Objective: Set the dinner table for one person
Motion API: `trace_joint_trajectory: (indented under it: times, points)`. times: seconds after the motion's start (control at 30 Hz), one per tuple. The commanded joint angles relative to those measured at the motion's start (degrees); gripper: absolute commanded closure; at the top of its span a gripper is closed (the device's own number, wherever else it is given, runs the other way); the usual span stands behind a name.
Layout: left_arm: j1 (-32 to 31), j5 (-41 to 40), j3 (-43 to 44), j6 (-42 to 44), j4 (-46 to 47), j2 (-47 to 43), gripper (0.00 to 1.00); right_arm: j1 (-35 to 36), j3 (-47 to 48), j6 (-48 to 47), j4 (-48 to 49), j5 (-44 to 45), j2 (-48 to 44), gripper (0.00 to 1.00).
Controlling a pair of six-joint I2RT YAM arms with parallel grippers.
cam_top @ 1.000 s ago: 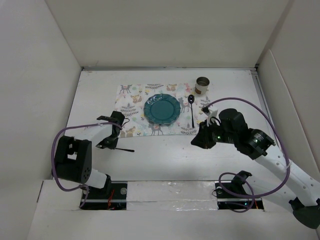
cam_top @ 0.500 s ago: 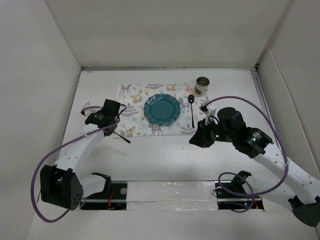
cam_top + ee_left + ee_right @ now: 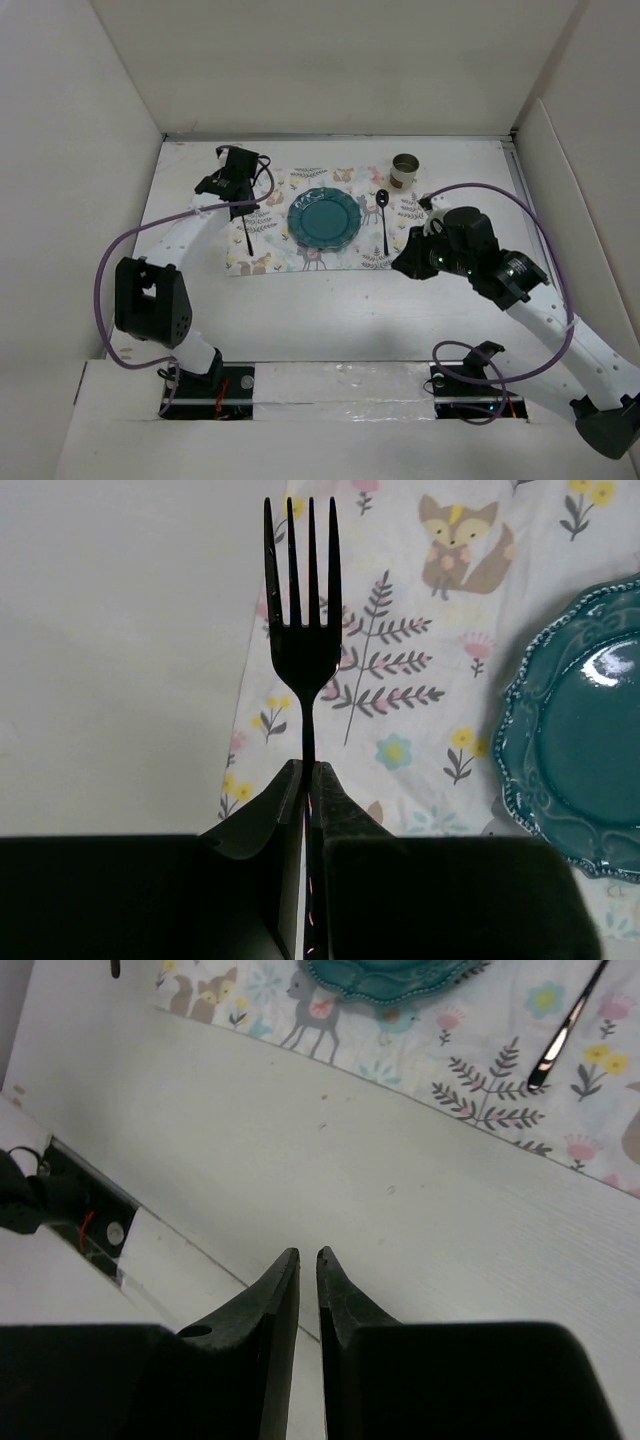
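Black fork (image 3: 305,650) looks light, thin, stiff and a bit slippery. The best hold is high on its handle. The left gripper (image 3: 306,772) pinches it there, over the placemat's (image 3: 400,680) left edge, near the plate (image 3: 585,730). The right gripper (image 3: 308,1258) is barely apart and holds nothing over the dinner table (image 3: 400,1210).

The left gripper (image 3: 241,200) is swinging from the bare worktop (image 3: 330,310) off the placemat's (image 3: 270,225) near left corner out to its far left side, carrying the fork (image 3: 247,235) by the handle. The fork is now hanging over the placemat's left border. The right gripper (image 3: 403,264) is edging slightly toward the placemat's near right corner.
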Motion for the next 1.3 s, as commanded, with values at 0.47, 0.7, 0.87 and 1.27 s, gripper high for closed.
trace_joint_trajectory:
  times: [0.47, 0.7, 0.87, 1.27]
  points:
    - [-0.28, 5.75, 2.73, 13.80, 16.46, 12.25, 1.00, -14.48, 5.62, 1.76, -1.77, 8.91, 6.57, 0.81]
    - [-0.28, 8.30, 2.73, 12.04, 18.21, 14.89, 1.00, -16.33, 4.13, 2.81, -0.10, 7.41, 7.36, 0.81]
    - [-0.28, 12.16, 2.02, 10.47, 20.23, 16.03, 1.00, -16.86, 4.13, 2.81, -0.10, 8.03, 7.97, 0.80]
    - [-0.89, 13.84, 2.20, 10.11, 21.03, 20.25, 1.00, -16.86, 4.30, 2.28, -1.51, 10.76, 8.94, 0.78]
